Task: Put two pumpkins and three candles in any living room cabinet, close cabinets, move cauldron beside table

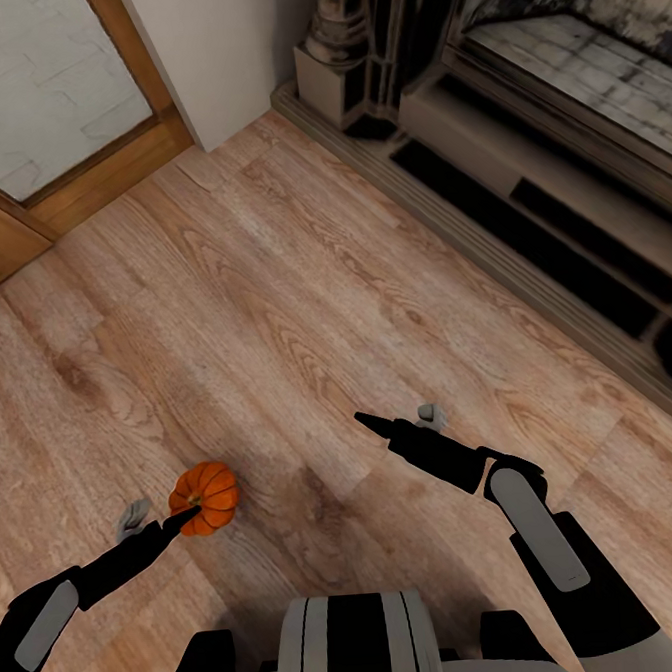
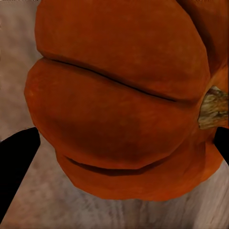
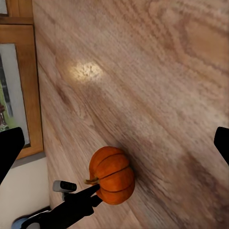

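Observation:
One orange ribbed pumpkin (image 1: 206, 496) is held above the wood floor at the lower left. My left gripper (image 1: 161, 516) holds it off the floor; the black fingers grip it on both sides. In the left wrist view the pumpkin (image 2: 119, 105) looms very close between the two spread black fingers (image 2: 14, 164). My right gripper (image 1: 399, 419) hangs open and empty over bare floor, well to the pumpkin's right. Its wrist view looks back at the pumpkin (image 3: 112, 175) and the left arm beside it. Candles, cabinet, cauldron and table are out of view.
A dark ornate fireplace surround with a pale low hearth step (image 1: 526, 192) runs along the right. A wooden-framed glass door (image 1: 49, 105) and a white wall corner (image 1: 221, 53) stand at the far left. My base (image 1: 352, 641) is at the bottom.

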Robot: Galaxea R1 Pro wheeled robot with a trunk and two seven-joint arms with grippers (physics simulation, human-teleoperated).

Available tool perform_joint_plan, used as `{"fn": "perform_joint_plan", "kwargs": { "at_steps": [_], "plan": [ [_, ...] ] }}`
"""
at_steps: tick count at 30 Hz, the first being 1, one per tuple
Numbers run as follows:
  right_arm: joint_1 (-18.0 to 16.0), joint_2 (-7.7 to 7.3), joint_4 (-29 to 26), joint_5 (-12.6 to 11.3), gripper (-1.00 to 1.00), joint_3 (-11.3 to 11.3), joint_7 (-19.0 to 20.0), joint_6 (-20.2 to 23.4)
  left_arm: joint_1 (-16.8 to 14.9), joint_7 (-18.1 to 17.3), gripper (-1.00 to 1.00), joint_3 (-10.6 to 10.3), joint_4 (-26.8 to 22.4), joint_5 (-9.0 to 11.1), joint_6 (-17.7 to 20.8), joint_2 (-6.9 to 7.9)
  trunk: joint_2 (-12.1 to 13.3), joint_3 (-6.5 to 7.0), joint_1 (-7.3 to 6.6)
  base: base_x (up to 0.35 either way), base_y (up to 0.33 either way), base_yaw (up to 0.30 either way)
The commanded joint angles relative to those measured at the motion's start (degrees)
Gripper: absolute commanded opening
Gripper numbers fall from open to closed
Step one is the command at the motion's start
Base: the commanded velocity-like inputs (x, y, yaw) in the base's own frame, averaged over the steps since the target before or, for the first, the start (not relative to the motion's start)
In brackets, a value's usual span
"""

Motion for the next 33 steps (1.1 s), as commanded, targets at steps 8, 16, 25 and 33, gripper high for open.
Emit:
{"fn": "perform_joint_plan", "kwargs": {
  "at_steps": [8, 16, 25, 33],
  "plan": [
    [-0.02, -0.03, -0.01, 0.11, 1.0, 0.01, 0.17, 0.14, -0.01, 0.93, -1.0, 0.24, 0.1, -0.44, -0.27, 0.0, -0.01, -0.03, 0.0, 0.0, 0.0, 0.0],
    [-0.02, -0.03, -0.01, 0.11, 1.0, 0.01, 0.17, 0.14, -0.01, 0.86, -1.0, 0.45, 0.1, -0.35, -0.23, 0.0, -0.01, -0.03, 0.0, 0.0, 0.0, 0.0],
    [-0.02, -0.03, 0.06, 0.19, 1.0, 0.01, 0.17, 0.14, -0.01, -4.0, -1.0, 0.63, 0.23, -0.62, -0.18, 0.39, 0.01, 0.2, -0.02, 0.0, 0.0, 0.0],
    [-0.02, -0.05, 0.09, 0.21, 1.0, 0.01, 0.17, 0.14, -0.01, -4.64, -1.0, 0.72, 0.2, -0.29, -0.18, 0.6, 0.11, 1.97, -0.23, 0.0, 0.0, 0.0]
  ]
}}
